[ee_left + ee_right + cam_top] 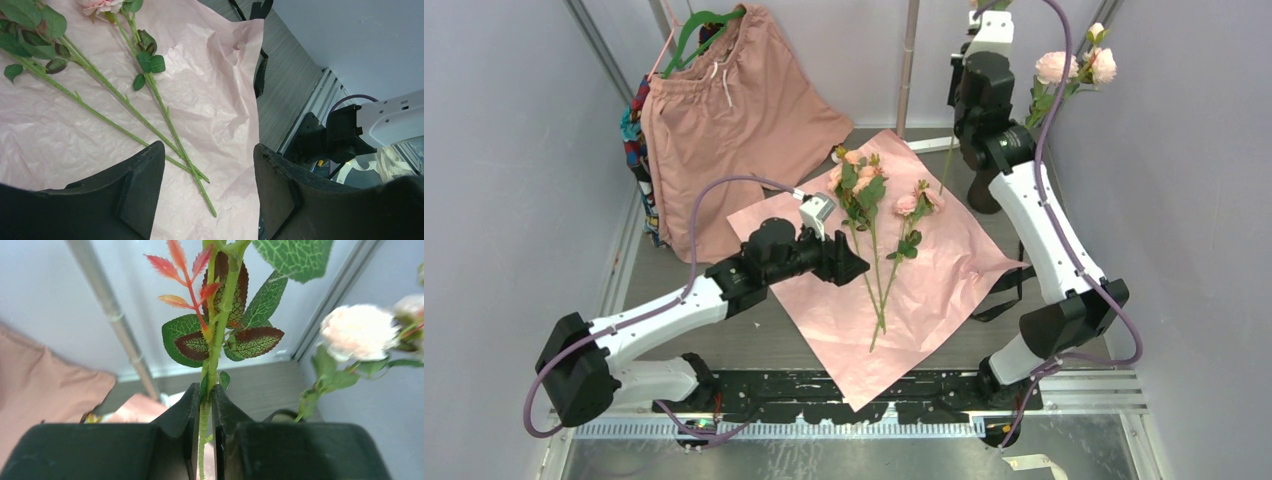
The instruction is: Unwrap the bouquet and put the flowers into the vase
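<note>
**stemwatcher:** so which step is the robot on here? The unwrapping looks done; the bouquet's wrapping paper (pixel 904 300) lies spread flat on the tabletop (pixel 754 340), pink side up; the black ribbon (pixel 1004 290) trails off its right edge

**vase_lurker:** it's on the placing step, and roughly midway I'd say; the right jaws are clamped tight on a single stem (pixel 216 340), held upright at the back right, well above the tabletop; the vase (pixel 980 200) stands just below, mostly hidden behind that arm; in the right wrist view its dark rim (pixel 280 415) peeks out beside the jaws, and the paler blooms (pixel 357 332) seem to rise out of it, though that part's hard to tell

**stemwatcher:** and the rest of the flowers (pixel 864 195)?

**vase_lurker:** they're lying on the paper, blooms toward the back, stems pointing at the arm bases; the left jaws hang wide apart, holding nothing, well above the paper just beside the bare stem ends (pixel 195 175)

**stemwatcher:** next move then?

**vase_lurker:** my guess is the right side has to line the stem's bottom end up over the vase's narrow mouth and lower it straight in before letting go; the blooms sitting there crowd the opening, so it could snag; the left side would need to close on one thin stem without pinching up the paper under it
</note>
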You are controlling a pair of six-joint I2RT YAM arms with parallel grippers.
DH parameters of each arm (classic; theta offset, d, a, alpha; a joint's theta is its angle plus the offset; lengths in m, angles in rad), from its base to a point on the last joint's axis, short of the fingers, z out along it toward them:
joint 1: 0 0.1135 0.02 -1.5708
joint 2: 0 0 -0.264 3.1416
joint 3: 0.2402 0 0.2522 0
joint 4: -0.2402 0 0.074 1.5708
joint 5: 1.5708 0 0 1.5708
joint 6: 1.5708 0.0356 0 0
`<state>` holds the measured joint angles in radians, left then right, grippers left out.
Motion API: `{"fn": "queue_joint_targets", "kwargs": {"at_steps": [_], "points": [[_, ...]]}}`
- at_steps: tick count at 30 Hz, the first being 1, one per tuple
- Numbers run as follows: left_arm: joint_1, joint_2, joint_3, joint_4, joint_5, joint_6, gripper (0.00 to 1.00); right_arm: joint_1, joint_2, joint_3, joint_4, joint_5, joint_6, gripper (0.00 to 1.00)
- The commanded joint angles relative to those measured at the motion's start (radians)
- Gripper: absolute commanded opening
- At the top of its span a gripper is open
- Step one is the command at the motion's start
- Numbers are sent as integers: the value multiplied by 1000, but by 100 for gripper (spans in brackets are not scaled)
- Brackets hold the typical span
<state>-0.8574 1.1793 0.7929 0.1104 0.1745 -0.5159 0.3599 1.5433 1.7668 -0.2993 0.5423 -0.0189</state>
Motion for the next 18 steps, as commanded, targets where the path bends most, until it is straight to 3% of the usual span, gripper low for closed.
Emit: {"fn": "queue_joint_targets", "kwargs": {"at_steps": [1, 18], "points": [[-2, -22, -8, 34, -21, 7, 66, -55, 16, 159, 83, 4, -71, 1], [10, 71, 14, 58, -13, 19, 64, -192, 125, 355, 137, -60, -182, 1]]}}
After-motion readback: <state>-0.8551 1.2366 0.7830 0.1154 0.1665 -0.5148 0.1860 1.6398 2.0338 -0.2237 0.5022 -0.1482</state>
